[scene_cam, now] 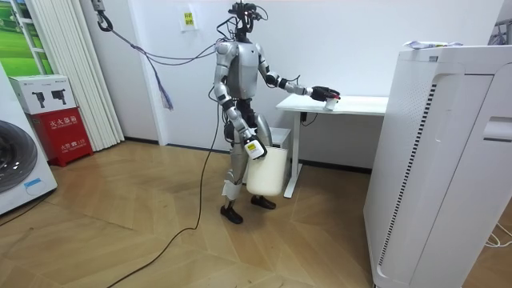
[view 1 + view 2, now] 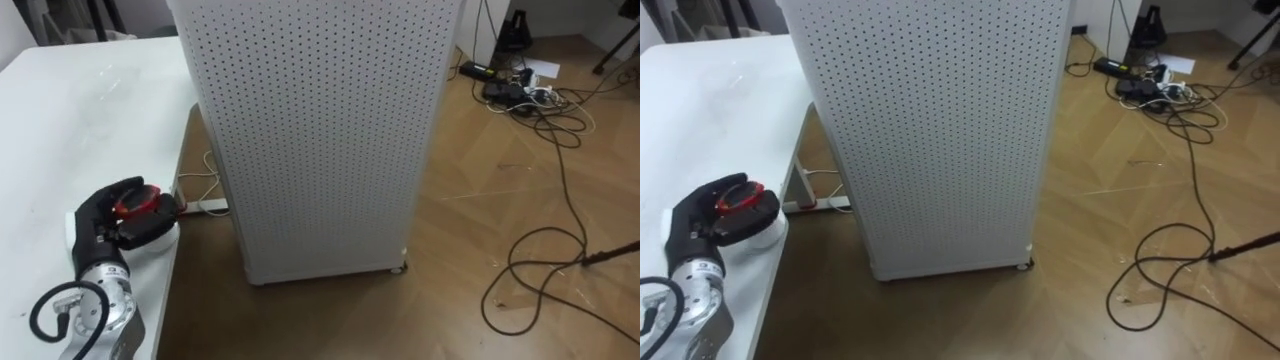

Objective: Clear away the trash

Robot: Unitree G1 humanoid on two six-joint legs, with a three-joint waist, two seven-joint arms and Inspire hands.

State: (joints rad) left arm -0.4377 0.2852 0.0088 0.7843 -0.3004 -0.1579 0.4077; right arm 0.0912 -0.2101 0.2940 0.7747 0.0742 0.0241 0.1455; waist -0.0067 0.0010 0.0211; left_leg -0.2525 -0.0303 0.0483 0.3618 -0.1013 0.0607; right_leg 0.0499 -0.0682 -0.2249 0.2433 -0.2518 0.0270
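Where the white table (image 2: 80, 110) meets its near right edge, the left hand (image 2: 112, 216) is held just above the surface, arm entering from lower left. Hand closing: dark fingers (image 2: 125, 190) curl over the top of a white container (image 2: 162, 236) with a red top, thumb against its side. The container sits on the table at the very edge, base touching the tabletop, not lifted.

Just right of the table, on the floor: the white foot of the table's leg with a thin white lead, partly hidden by the table edge.

Centre: a tall white perforated cabinet (image 2: 320, 130) stands on the wooden floor (image 2: 470, 210), just beside the table's edge, apart from the hand.

Right of the cabinet: a black cable (image 2: 540, 270) loops across the floor; a tangle of plugs and leads (image 2: 515, 85) lies at far upper right.

Room view, from its left: a red box (image 1: 62, 132) against the curtain; the robot standing upright on both feet at the table's end, left arm stretched out level to the table corner. The right hand (image 1: 254, 149) hangs at the hip by the top of a white bag (image 1: 268, 172); it grips the bag.
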